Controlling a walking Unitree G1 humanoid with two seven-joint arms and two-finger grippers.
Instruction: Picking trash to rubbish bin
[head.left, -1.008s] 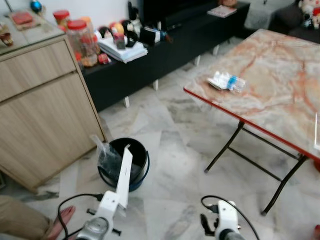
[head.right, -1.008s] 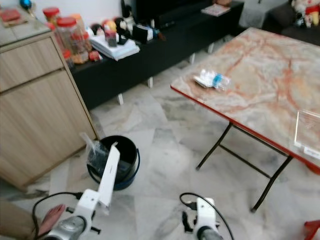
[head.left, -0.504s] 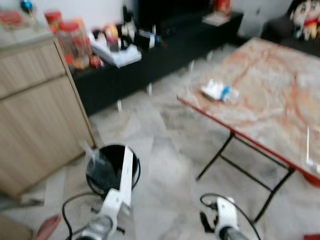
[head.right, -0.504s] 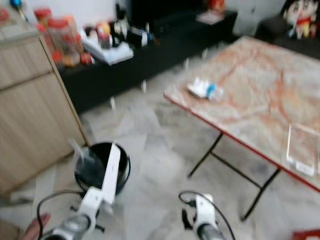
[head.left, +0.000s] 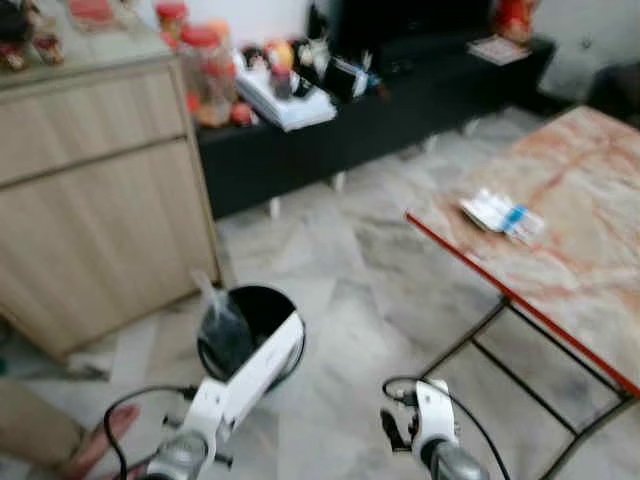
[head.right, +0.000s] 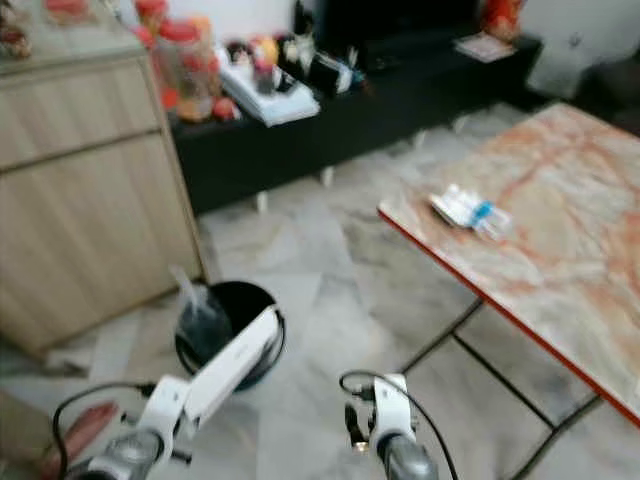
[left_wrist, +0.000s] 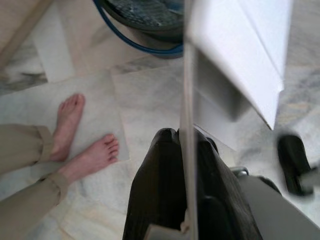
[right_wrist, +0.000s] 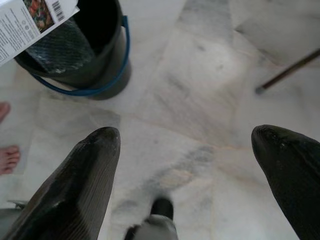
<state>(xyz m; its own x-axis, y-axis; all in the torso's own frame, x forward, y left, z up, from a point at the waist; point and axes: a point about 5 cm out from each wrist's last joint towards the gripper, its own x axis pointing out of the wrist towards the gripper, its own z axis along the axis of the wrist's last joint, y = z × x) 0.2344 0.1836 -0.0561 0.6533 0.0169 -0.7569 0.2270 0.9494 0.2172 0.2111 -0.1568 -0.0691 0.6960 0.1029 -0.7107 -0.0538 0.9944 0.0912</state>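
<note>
Bare feet at 9 o'clock in L wrist view. L gripper clamped on white box, printed w/ barcode, reaching over bin at 12. R gripper spread wide.

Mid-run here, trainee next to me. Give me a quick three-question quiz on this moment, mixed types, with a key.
1. True or false: the left hand is shut on a flat white box.
2. The black bin stands: A) on the marble table; B) on the floor by the wooden cabinet; C) on the black TV bench.
3. Fill in: the right hand is ____ and holds nothing.

Key: 1 true; 2 B; 3 open.
</note>
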